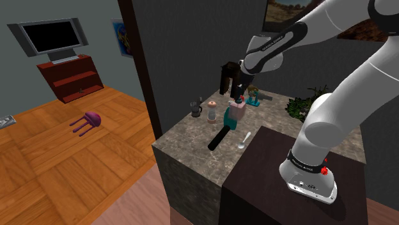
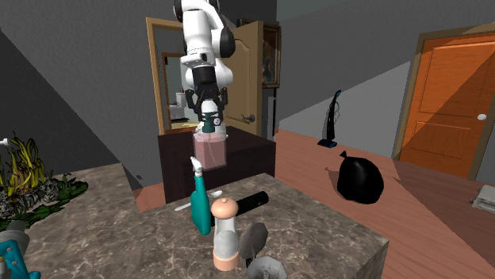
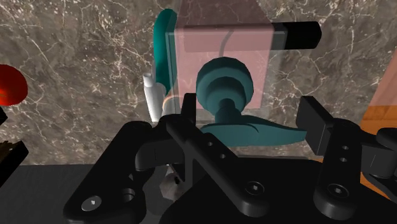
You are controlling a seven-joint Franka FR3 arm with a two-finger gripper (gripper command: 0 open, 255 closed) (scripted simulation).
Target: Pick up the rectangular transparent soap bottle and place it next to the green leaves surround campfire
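My claw (image 2: 209,116) is clamped on the teal pump top of the bottle (image 2: 212,152). On the wrist view its two fingers (image 3: 188,113) press in from either side of the pump, and the pinkish see-through body hangs below them. In the second exterior view the bottle's base sits clear above the marble surface (image 2: 119,230), so I judge it is lifted and carried. A teal spray bottle stands upright close by. A black cylinder (image 2: 255,200) lies near the spray bottle, and a grinder (image 2: 224,231) stands closer to that camera.

I reckon the pick is done, which leaves the carry and the put-down. The campfire (image 2: 22,176), with its green leaves and yellow flames, is at the second exterior view's far left. It is well apart from the bottle, with bare marble between them. I need to swing across toward it and keep the base clear of the spray bottle. Then I lower the bottle upright just beside the leaves and let go. Held only by its pump, it may swing or slip, so I would move gently.
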